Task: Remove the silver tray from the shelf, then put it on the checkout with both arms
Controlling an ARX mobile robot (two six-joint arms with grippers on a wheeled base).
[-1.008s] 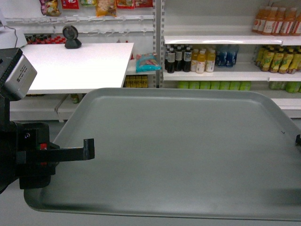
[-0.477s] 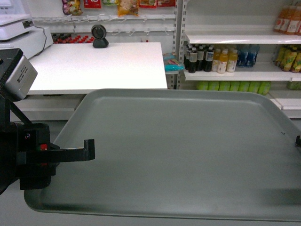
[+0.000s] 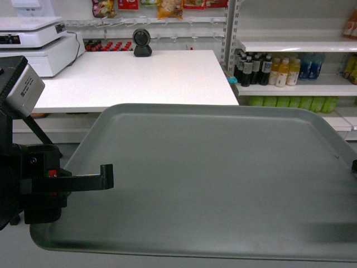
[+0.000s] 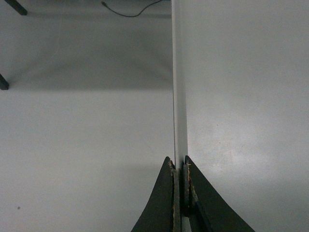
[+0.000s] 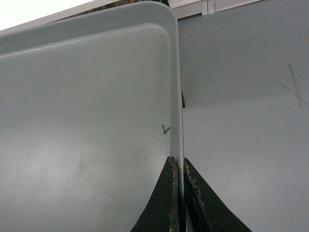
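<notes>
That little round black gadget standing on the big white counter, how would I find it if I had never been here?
Start at the broad white checkout counter beyond the grey-green metal tray. At its far edge, before the hanging snack packets, stands a small black device with a round head on a short base. It is the counter's only dark item; the white cash register sits further left.

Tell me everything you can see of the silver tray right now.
The silver tray is a large flat rectangle of matte grey-green metal look, with rounded corners and a low raised rim. It is empty, held roughly level above the floor, short of the checkout. The left gripper pinches its left rim and the right gripper its right rim. A small dark scratch sits near the right rim.
</notes>
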